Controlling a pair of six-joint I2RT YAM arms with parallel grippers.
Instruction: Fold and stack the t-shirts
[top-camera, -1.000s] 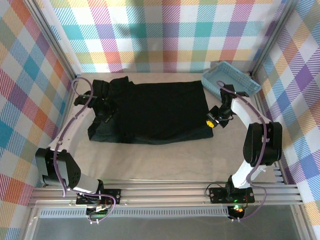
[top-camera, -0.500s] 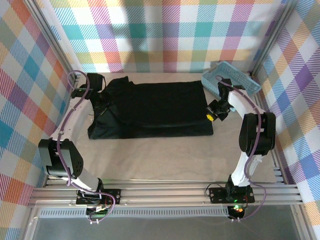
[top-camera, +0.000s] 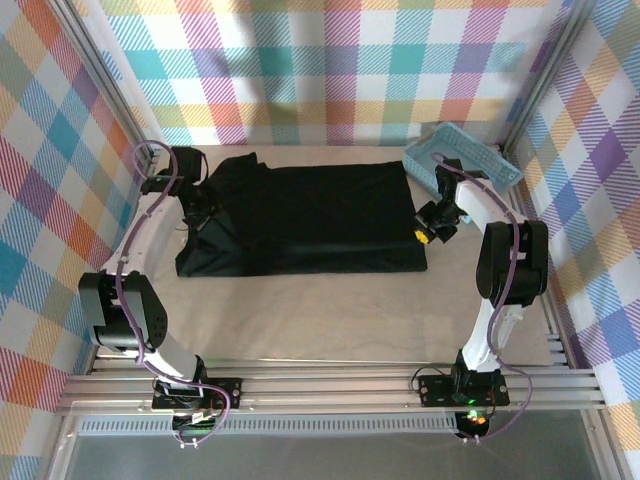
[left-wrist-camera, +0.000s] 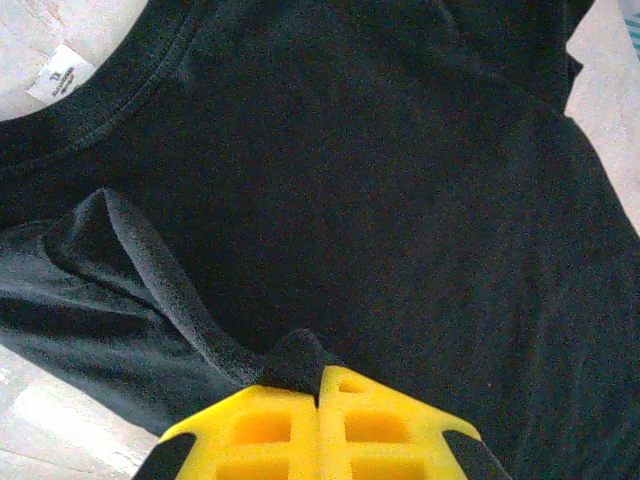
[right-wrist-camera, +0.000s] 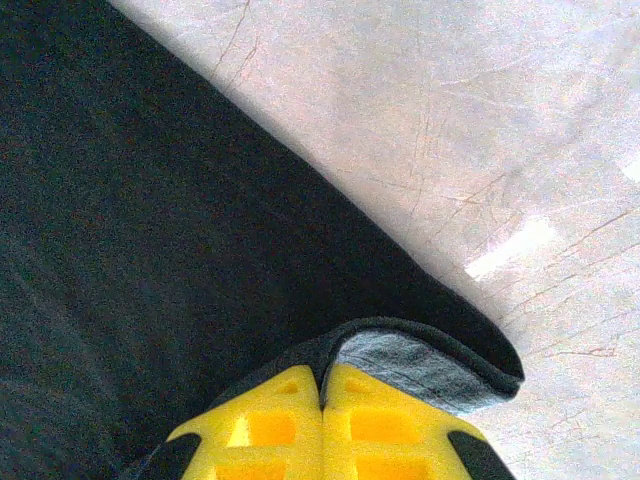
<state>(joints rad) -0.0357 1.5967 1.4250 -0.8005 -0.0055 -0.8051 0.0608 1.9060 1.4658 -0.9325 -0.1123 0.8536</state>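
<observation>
**Pinching both ends of the black t-shirt on the tabletop**

The black t-shirt (top-camera: 320, 215) lay spread across the far half of the tabletop (top-camera: 330, 320), collar end to the left and hem end to the right.

The left arm ran forward from its base along the left wall, bent near the far-left corner and turned its wrist back inward over the shirt's collar end. The left gripper (top-camera: 197, 222) was clenched there. In the left wrist view its yellow fingertips (left-wrist-camera: 270, 420) met on a raised ridge of black cloth that ran up into them, with the collar (left-wrist-camera: 130, 110) and a white neck label (left-wrist-camera: 60, 75) beyond.

The right arm rose from its base, arched toward the far side and dropped its wrist at the shirt's right edge. The right gripper (top-camera: 425, 232) was likewise closed on cloth. In the right wrist view a turned-over bit of the shirt's edge sat pinched at the fingertips (right-wrist-camera: 380, 410), its paler inner face showing.

The shirt's near edge lay fairly straight, and its left end was bunched and uneven. A broad strip of bare tabletop stretched between that near edge and the arm bases. The light-blue basket (top-camera: 462, 160) sat angled in the far-right corner, close by the right wrist, leaving little room on that side.
</observation>
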